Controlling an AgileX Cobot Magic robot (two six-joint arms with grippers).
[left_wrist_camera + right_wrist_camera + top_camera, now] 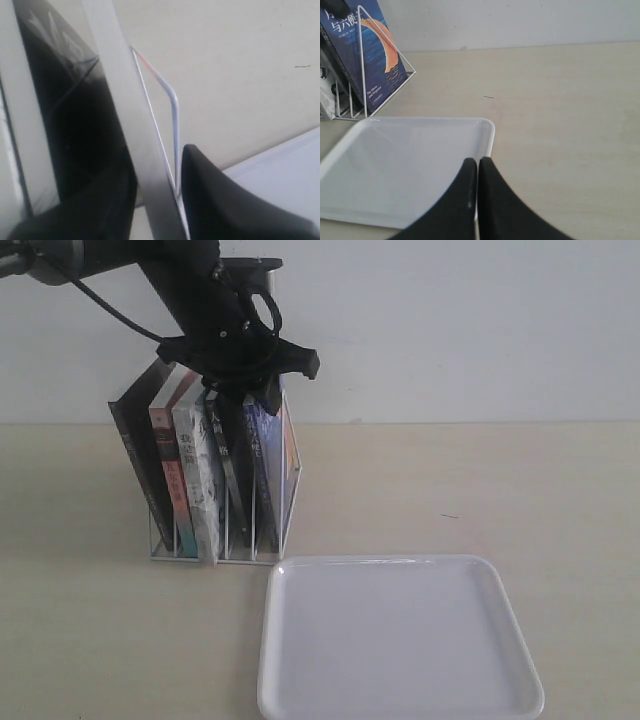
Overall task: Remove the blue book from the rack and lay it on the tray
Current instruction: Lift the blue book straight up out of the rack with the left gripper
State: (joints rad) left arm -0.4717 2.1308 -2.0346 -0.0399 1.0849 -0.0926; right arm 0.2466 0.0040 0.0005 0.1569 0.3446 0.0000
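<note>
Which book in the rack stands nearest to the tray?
The blue book with the orange crescent cover, in the end slot of the rack toward the tray; the others stand farther off.

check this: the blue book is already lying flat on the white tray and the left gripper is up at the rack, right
One slip: the right wrist view shows the blue book standing in the rack, not on the white tray. The left gripper is at the rack, as you said.
</note>
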